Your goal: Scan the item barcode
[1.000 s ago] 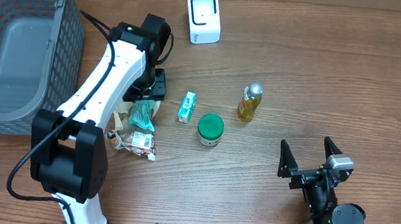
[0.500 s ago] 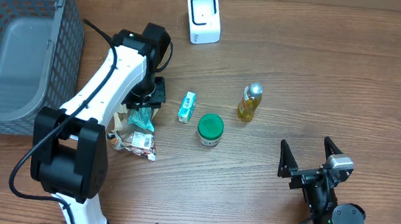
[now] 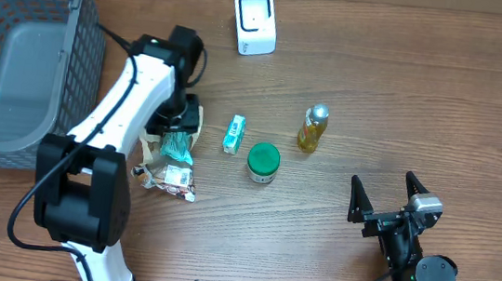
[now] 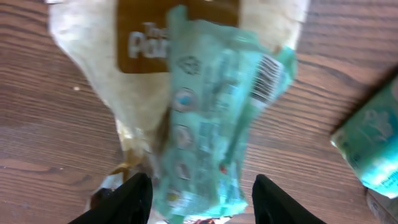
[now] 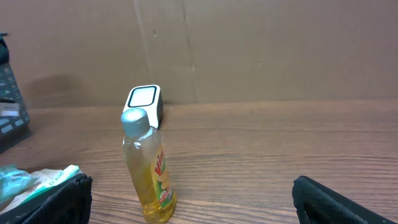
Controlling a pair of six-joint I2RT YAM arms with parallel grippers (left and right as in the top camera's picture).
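**Left claw poised over the teal packet, scanner well off**

The teal packet lies flat on the desk. It rests partly on a white bag with a brown label. Its barcode faces up near one edge, which suits a grasp that leaves the code uncovered.

The left claw hangs directly above the packet's far end. Its two fingers are spread, one on each side of the wrapper. There is a clear gap on one side, so I judge it is straddling the packet and not pinching it. The packet is crinkled and soft, so it will likely buckle when squeezed, and the bag beneath could come up with it.

A small teal box sits just beside the packet. Beyond it stand a green-lidded jar and a yellow bottle.

The white scanner stands upright near the back edge of the desk, well apart from the packet. The code has yet to be carried there and turned toward the scanner's window.

A grey basket fills the far left corner.

The right claw rests near the front of the desk with its fingers spread wide, holding nothing. It appears parked out of the left arm's way.
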